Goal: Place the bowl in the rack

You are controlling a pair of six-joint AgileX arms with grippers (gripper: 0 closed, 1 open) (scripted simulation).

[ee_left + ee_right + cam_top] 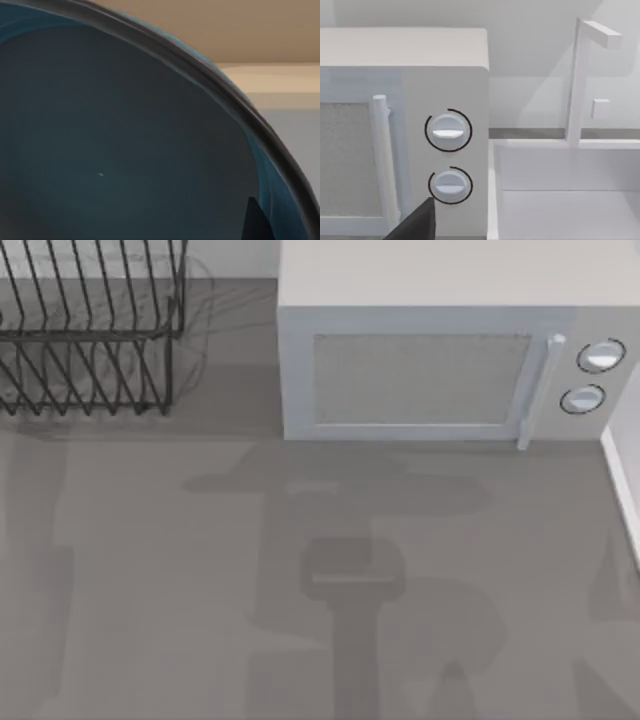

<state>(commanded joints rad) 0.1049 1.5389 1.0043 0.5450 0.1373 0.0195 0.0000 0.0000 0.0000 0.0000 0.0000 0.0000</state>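
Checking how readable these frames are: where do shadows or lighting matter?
Top view: broad arm-shaped shadows darken the table before the microwave; rack bars stay crisp. Left wrist view: the bowl interior looks dim. Right wrist view: evenly lit.

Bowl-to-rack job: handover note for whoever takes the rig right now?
Left gripper: its wrist view looks at close range into the bowl, blue with a dark rim, so the bowl is very likely in its hold; whether the fingers are shut cannot be confirmed.
Right gripper: a dark fingertip shows in its wrist view, facing the microwave knobs and the white sink beside it; looks idle.
Rack: black wire, at the table's far left in the top view, left of the microwave, with no bowl in it.
Done: bowl apparently picked up.
Left: carry it to the rack, set it between the bars, release.
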